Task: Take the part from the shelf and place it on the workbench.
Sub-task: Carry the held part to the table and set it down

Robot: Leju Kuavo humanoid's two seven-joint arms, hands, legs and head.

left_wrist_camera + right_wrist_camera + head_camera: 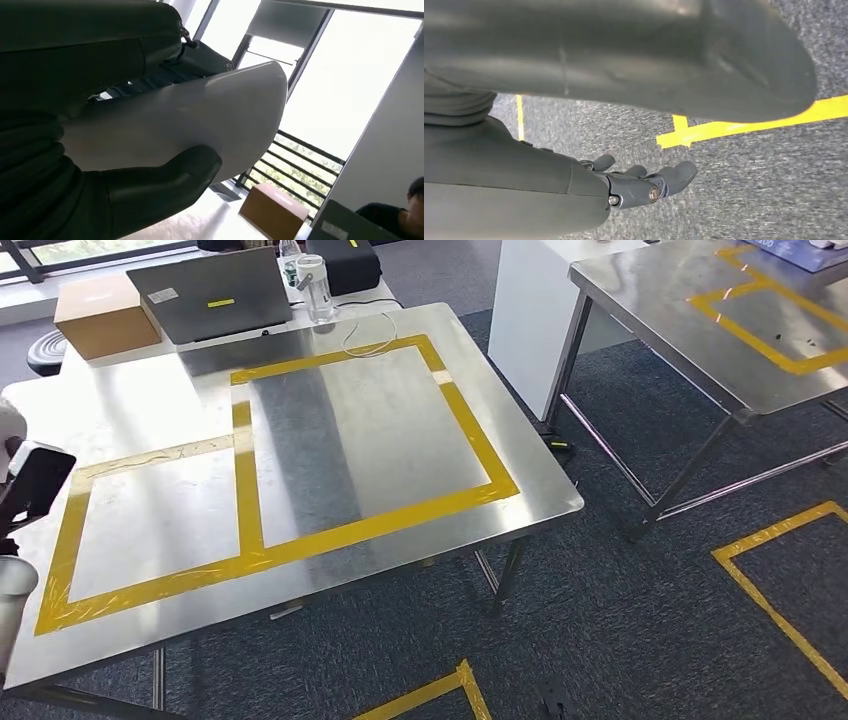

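Left hand (150, 195) grips a smooth white part (200, 125), its thick dark thumb pressed across the part's pale face while darker fingers (200, 55) close over the far edge. In the head view the same arm sits at the picture's left edge, beside the near-left side of the bench (330, 430), with a bit of white and a dark block visible there; how high the part is above the steel I cannot tell. Right hand (644, 185) hangs over the grey carpet (749, 190), fingers loosely curled and apart, holding nothing, with a strip of yellow floor tape (724, 127) beyond it.

Yellow tape outlines (250, 490) mark two rectangles on the shiny bench top, a smaller one toward the robot's left and a larger one next to it. At the far edge of the bench lie an open grey laptop (210, 295), a brown cardboard box (105, 312) just left of it, and a clear bottle (317, 285) to its right, with a thin white cable (365, 338) trailing onto the steel. A second steel table (720, 320), also taped in yellow, stands well apart to the right. In the left wrist view a person (405, 210) sits by a window.
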